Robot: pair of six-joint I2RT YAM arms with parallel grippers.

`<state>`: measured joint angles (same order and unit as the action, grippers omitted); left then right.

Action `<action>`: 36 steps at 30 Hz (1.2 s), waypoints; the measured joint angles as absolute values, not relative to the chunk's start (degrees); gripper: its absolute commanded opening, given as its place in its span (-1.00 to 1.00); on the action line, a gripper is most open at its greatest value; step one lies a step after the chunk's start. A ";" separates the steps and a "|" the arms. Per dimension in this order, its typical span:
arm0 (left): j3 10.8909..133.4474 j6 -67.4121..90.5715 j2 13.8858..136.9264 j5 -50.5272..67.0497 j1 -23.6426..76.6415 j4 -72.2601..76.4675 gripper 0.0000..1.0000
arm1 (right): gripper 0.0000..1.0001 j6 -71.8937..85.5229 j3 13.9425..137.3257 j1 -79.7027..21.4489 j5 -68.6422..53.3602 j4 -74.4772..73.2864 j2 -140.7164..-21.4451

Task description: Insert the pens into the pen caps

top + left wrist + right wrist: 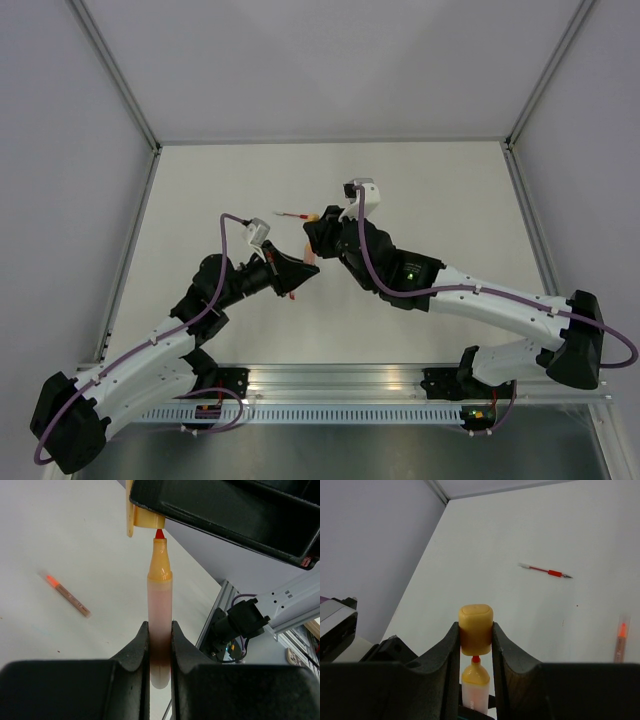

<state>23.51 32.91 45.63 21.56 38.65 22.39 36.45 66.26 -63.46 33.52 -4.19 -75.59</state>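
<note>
The left gripper point(160, 632) is squeezing the orange pen point(160, 590) near its back end. The pen's little red tip is pointing at the orange cap point(476, 622) and is just reaching the cap's open end. The right gripper point(476, 635) is pinching that cap between its two fingers. Pen and cap are hanging in the air over the white desk point(545, 525). A red pen point(545, 571) is lying on the desk. Another pen with an orange end point(67, 595) is lying apart from it.
</note>
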 measured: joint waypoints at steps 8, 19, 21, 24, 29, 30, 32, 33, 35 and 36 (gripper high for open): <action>23.51 32.88 45.23 22.68 38.65 20.23 -0.95 | -1.00 36.47 65.47 -67.66 39.00 -3.79 -75.99; 23.51 32.49 44.40 23.20 38.76 18.50 -0.95 | -1.00 36.21 65.43 -72.36 49.54 -4.32 -76.69; 23.51 32.49 44.36 23.18 38.76 18.48 -0.95 | -1.00 36.21 65.43 -72.51 49.89 -4.51 -76.69; 23.51 32.49 43.62 22.98 38.76 19.86 -0.95 | -1.00 36.14 65.43 -72.86 49.71 -5.98 -76.93; 23.18 32.47 42.85 22.94 38.70 19.84 -0.95 | -1.00 36.03 65.56 -73.32 49.60 -6.04 -77.23; 23.16 32.47 42.81 22.90 38.70 19.75 -0.95 | -1.00 35.97 65.63 -73.32 49.60 -6.04 -77.41; 23.07 32.47 42.81 22.72 38.70 19.64 -0.95 | -1.00 35.94 65.71 -73.32 49.45 -6.02 -77.69; 23.05 32.47 42.78 22.65 38.70 19.44 -0.95 | -1.00 35.99 65.71 -73.30 49.41 -6.09 -77.73; 23.05 32.47 42.72 22.61 38.70 19.38 -0.95 | -1.00 36.36 65.65 -73.25 49.15 -6.04 -77.76; 23.05 32.47 42.61 22.59 38.70 19.33 -0.95 | -1.00 36.53 65.49 -73.23 48.99 -5.82 -77.73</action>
<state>23.05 32.47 42.61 22.59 38.70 19.33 36.53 65.49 -73.23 48.99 -5.82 -77.73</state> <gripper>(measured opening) 0.169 0.313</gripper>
